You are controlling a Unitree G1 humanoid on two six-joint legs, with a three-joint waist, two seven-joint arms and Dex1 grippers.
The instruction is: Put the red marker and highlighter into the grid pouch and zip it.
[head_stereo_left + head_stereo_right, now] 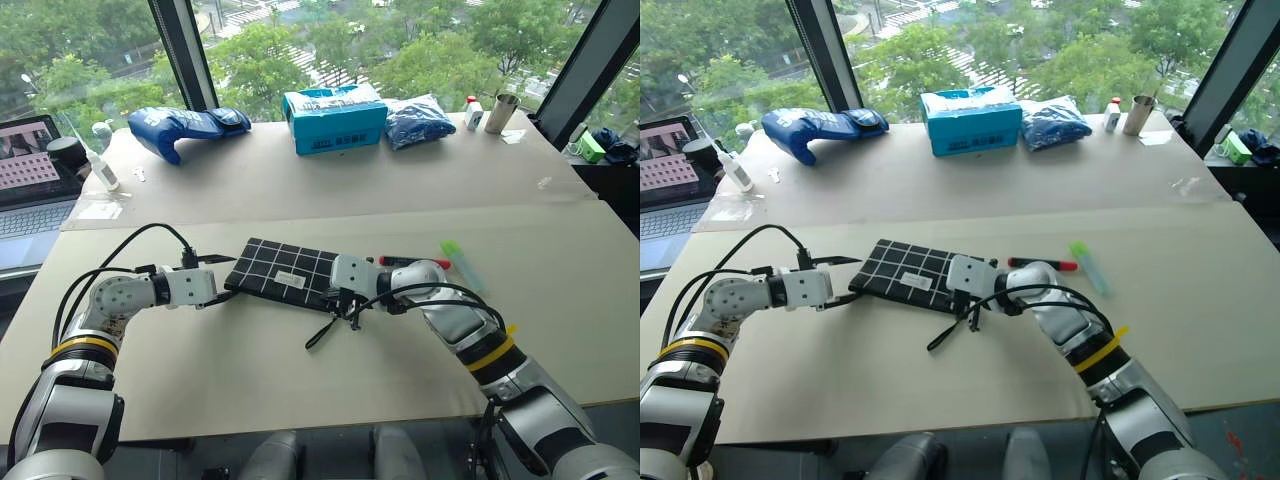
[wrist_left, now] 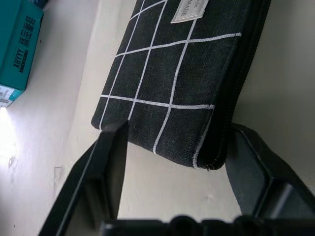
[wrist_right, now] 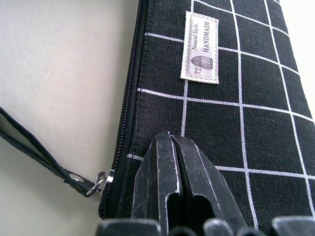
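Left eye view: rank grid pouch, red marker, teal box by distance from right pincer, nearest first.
1. Black white-gridded fabric pouch: under the right pincer.
2. Slim red marker: on the table just beyond the right arm.
3. Teal cardboard box: far edge, by the window.

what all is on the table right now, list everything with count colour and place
pouch: 1, black with white grid, near middle of the table, zipper shut, strap trailing toward the near edge
marker: 1, red, just past the right arm
highlighter: 1, light green, right of the marker
box: 1, teal, far side by the window
bags: 2, blue, either side of the box
cup: 1, metal, far right
small bottle: 1, white, beside the cup
laptop: 1, far left
left tool: 1, black, fingers open astride the pouch's end
right tool: 1, black, shut, pressing on the pouch
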